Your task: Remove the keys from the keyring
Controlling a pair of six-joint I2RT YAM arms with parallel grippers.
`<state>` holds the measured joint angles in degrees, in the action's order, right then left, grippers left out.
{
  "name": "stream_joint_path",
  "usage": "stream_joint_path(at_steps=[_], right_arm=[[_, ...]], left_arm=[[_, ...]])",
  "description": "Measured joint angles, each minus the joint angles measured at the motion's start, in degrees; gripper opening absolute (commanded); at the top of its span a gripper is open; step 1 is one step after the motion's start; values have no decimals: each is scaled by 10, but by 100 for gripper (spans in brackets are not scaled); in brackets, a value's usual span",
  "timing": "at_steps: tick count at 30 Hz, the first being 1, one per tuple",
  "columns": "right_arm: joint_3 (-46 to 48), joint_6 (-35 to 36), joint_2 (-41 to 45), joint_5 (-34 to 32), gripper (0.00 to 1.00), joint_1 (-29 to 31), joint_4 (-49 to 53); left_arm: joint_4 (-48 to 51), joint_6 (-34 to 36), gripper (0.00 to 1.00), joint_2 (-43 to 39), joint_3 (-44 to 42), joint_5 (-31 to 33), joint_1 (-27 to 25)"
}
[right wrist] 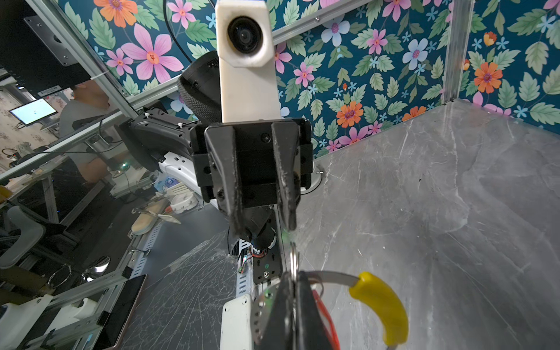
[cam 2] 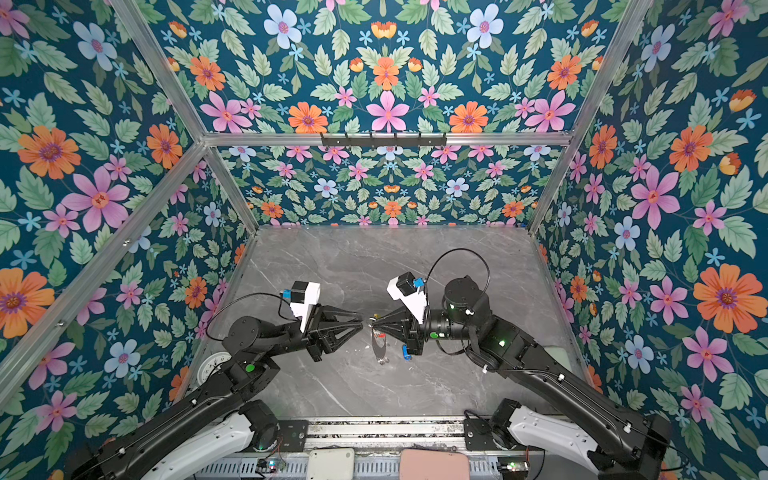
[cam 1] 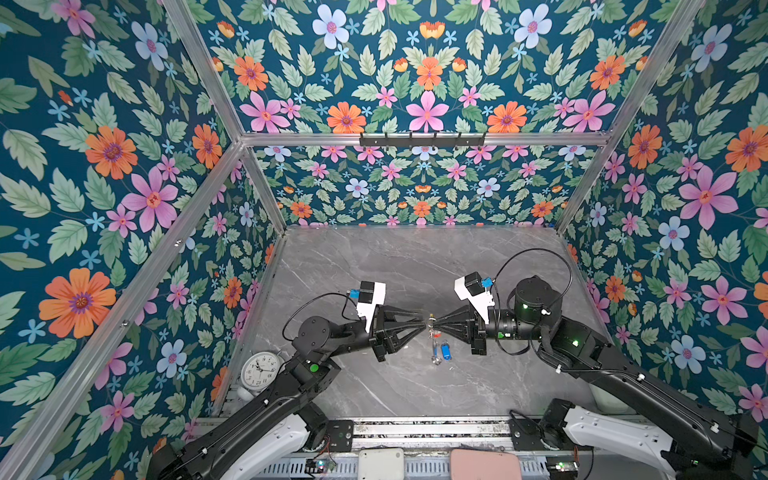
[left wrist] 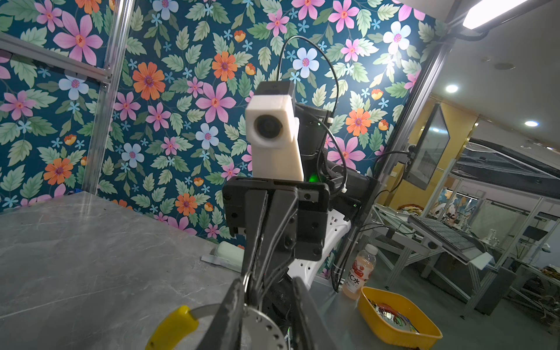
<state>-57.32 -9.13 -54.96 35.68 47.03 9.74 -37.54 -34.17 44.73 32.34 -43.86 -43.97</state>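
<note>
Both grippers meet tip to tip above the middle of the grey table. The keyring [cam 1: 434,351] [cam 2: 379,347] hangs on edge below them, its grey band, yellow sleeve [right wrist: 381,306] [left wrist: 174,327] and perforated plate [left wrist: 266,330] showing in the wrist views. My right gripper [cam 1: 436,324] [right wrist: 292,274] is shut on the keyring's band, a small silver ring standing up between its pads. A red-tagged key [right wrist: 325,318] hangs beside its fingers. My left gripper [cam 1: 424,325] [left wrist: 267,280] [right wrist: 266,227] is open around that spot. A blue-tagged key [cam 1: 445,350] lies on the table.
A white alarm clock [cam 1: 260,370] lies at the table's front left corner. A black hook rack [cam 1: 422,139] sits on the back rail. Floral walls close three sides. Outside the cell stand a yellow bin [left wrist: 397,318] and a drink bottle [left wrist: 360,272].
</note>
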Motion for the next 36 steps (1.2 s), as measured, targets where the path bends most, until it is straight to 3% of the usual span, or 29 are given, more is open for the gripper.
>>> stream_joint_path(at_steps=[17,28,36], right_arm=[[-83,93,-43,2,0,-5,186],[-92,104,-55,1,0,-5,202],[-94,107,-61,4,0,-5,210]], left_arm=[[238,62,32,62,106,-56,0],[286,89,24,79,120,-82,0],[295,91,11,83,124,-83,0]])
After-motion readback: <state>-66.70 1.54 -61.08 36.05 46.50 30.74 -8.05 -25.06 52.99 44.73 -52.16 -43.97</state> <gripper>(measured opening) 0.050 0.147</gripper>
